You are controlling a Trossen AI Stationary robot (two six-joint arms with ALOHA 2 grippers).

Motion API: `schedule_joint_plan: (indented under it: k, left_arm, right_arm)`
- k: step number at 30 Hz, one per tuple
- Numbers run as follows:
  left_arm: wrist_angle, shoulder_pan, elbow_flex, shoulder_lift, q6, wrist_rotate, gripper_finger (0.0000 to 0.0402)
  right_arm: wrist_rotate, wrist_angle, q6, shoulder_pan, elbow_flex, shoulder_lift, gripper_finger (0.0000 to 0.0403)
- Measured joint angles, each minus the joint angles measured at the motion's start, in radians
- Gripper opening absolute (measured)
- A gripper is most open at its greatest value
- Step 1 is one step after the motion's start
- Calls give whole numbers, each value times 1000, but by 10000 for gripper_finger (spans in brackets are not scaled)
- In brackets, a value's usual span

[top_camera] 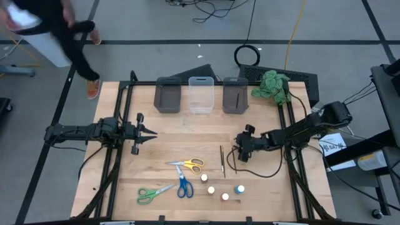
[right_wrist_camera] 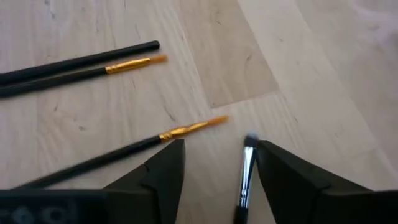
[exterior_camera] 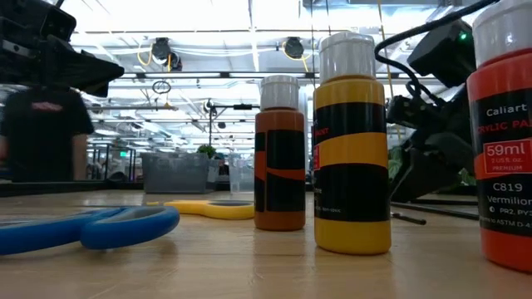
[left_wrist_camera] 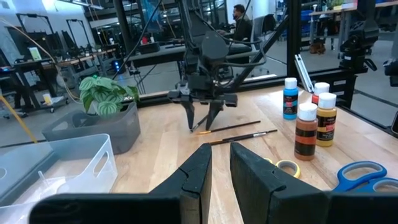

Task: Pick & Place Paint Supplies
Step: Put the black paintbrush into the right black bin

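Several thin dark brushes (top_camera: 222,159) lie flat on the table right of centre. My right gripper (top_camera: 240,152) points down over them, open. In the right wrist view its fingers (right_wrist_camera: 221,149) stand on either side of the silver-ferruled tip of one brush (right_wrist_camera: 247,168), and a gold-ferruled brush (right_wrist_camera: 186,129) lies beside one finger. Small white-capped paint bottles (top_camera: 211,189), one of them blue (top_camera: 239,188), stand near the near edge. Yellow scissors (top_camera: 189,165), blue scissors (top_camera: 183,185) and green scissors (top_camera: 152,194) lie flat to their left. My left gripper (top_camera: 150,133) waits at the table's left, open by a narrow gap (left_wrist_camera: 221,168).
Two grey bins (top_camera: 167,95) (top_camera: 235,95) and a clear bin (top_camera: 201,94) stand in a row at the far edge, with a leafy plant (top_camera: 272,84) to their right. A person (top_camera: 69,37) walks on the floor beyond the table's far left corner.
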Motion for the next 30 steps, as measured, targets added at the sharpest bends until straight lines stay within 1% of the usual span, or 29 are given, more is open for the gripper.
schedule_joint_plan:
  k: [2,7,11,15,19,20,25,30]
  left_arm:
    - [0,0,0,0,0,0,72]
    - [0,0,0,0,0,0,72]
    - [0,0,0,0,0,0,72]
    - [0,0,0,0,0,0,72]
    - [0,0,0,0,0,0,72]
    - [0,0,0,0,0,0,72]
    - [0,0,0,0,0,0,72]
    - [0,0,0,0,0,0,72]
  right_arm:
    - [-12,-16,6,-4,0,9,166]
    - [-88,-48,7,-20,-1,10,124]
    - [-97,-99,6,-32,-2,11,94]
    - [-170,-147,-15,-57,-2,12,63]
    - [-218,-179,-27,-80,-1,11,16]
    - [-221,-186,-27,-84,-1,11,10]
    - [-256,-186,-26,-99,-5,10,5]
    - [-228,-160,-16,-95,-9,-2,3]
